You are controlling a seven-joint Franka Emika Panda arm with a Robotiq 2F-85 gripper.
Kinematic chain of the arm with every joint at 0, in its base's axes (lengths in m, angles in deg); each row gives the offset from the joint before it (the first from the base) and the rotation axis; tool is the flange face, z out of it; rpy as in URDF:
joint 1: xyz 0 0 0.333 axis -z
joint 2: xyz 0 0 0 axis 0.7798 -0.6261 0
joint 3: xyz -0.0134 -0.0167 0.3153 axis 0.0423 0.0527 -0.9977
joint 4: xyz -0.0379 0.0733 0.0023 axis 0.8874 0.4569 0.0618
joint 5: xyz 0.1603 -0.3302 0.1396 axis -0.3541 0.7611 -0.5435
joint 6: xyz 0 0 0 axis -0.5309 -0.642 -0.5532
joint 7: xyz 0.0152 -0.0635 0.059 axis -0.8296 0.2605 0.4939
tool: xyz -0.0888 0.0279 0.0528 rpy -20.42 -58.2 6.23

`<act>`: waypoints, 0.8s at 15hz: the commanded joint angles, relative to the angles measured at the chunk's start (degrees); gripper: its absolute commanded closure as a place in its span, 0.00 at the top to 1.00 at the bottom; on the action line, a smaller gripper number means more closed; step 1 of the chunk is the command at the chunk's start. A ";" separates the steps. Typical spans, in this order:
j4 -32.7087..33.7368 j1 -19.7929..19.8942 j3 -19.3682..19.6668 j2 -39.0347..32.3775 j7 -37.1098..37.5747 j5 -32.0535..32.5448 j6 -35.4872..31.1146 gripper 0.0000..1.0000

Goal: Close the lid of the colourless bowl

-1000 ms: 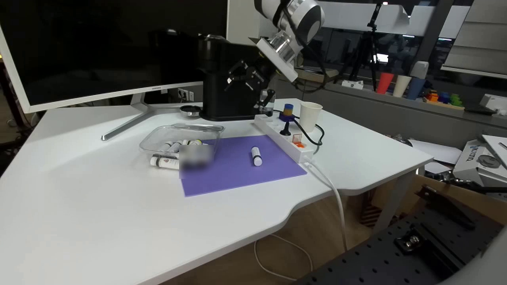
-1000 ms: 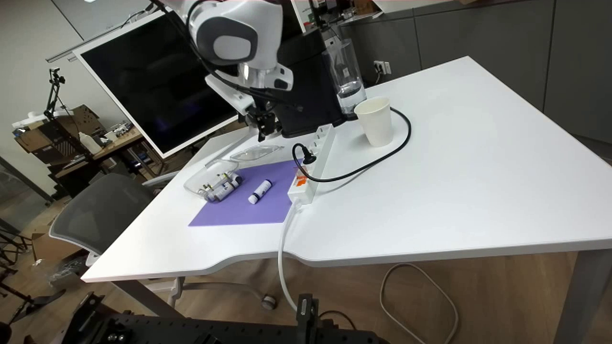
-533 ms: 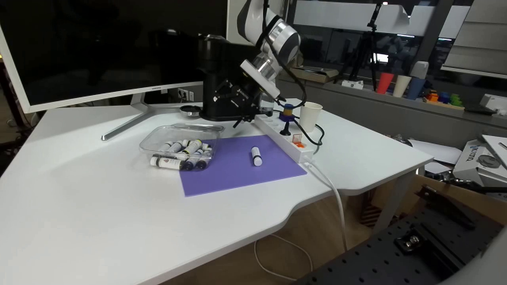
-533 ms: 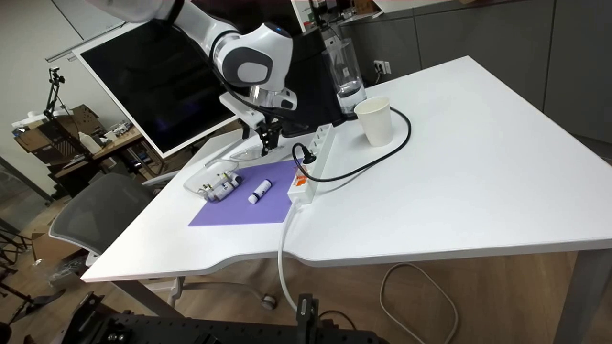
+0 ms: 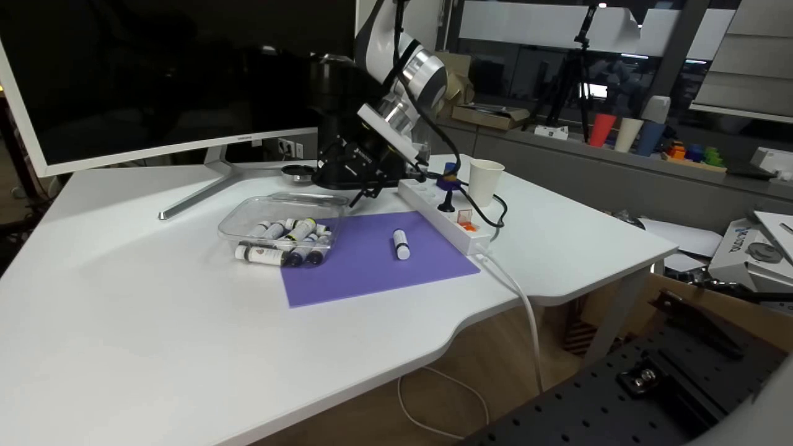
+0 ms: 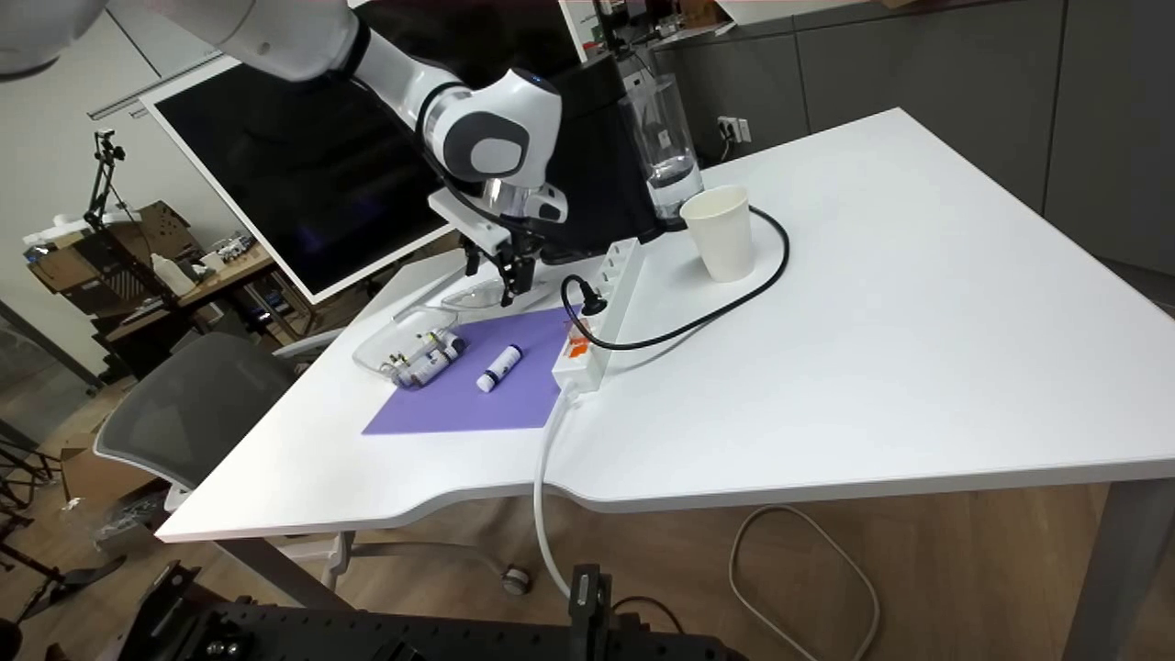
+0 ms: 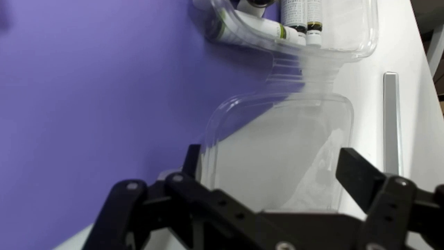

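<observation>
Spread wide, the tool (image 7: 272, 162) hangs seemingly above the lid (image 7: 274, 152), near but apart from the bowl (image 7: 343, 26) holding bottles (image 7: 294, 13).

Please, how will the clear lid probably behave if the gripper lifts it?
The lid looks thin, so it is probably light and may bend if squeezed. Its surface glints, so it could be slippery. A ridged strip seems to join it to the bowl, so it would likely swing rather than come away.
</observation>
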 commanded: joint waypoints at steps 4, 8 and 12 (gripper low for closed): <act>8.17 0.97 -1.47 -5.20 4.26 2.59 3.59 1.00; 8.93 0.92 -1.60 -5.74 5.21 3.21 5.20 1.00; 8.12 0.91 -1.95 -4.87 4.18 3.31 3.85 1.00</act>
